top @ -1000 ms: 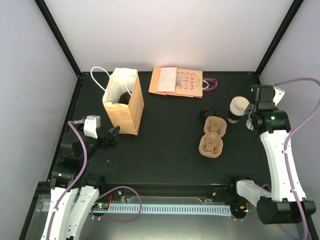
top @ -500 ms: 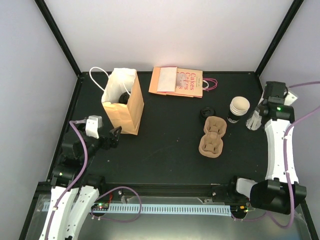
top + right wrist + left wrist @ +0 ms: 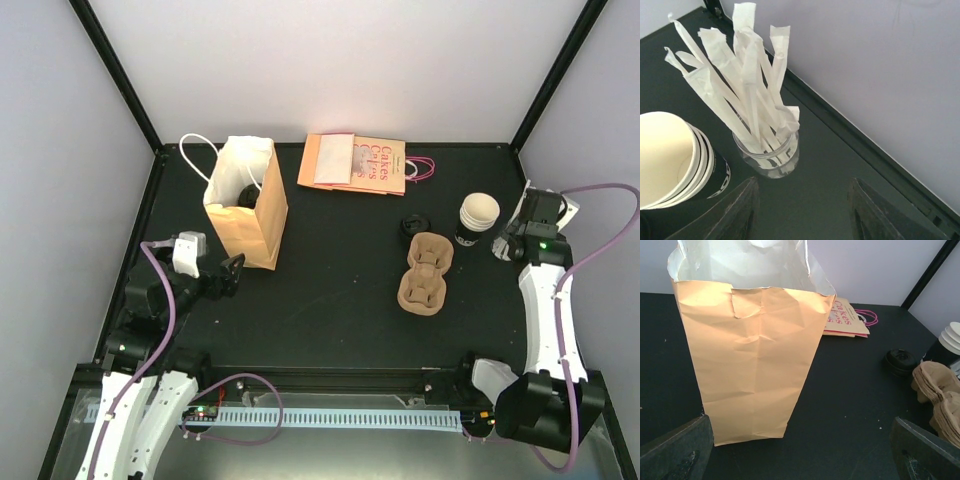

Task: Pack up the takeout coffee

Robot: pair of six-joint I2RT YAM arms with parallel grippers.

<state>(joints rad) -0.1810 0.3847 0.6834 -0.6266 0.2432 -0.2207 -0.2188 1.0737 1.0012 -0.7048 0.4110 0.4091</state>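
A tan paper bag (image 3: 245,205) (image 3: 752,355) stands open at the left, and a dark round thing (image 3: 247,193) shows inside it; I cannot tell what it is. Black takeout cups (image 3: 478,217) (image 3: 670,160), cream-white inside, stand nested and unlidded at the right. A black lid (image 3: 413,225) (image 3: 900,360) lies on the table beside them. My left gripper (image 3: 226,274) (image 3: 800,467) is open just short of the bag's near side, holding nothing. My right gripper (image 3: 514,243) (image 3: 805,220) is open and empty, just short of a glass jar (image 3: 771,156) of white wrapped straws (image 3: 742,75).
A brown pulp cup carrier (image 3: 427,272) (image 3: 940,392) lies left of the cups. Flat printed paper bags (image 3: 356,163) (image 3: 845,320) lie at the back. The right wall and table rim (image 3: 875,150) run close beside the right gripper.
The right arm has pulled back from the cups towards the right wall, then come in a little, and its jaws stand slightly wider. The left arm has not moved.
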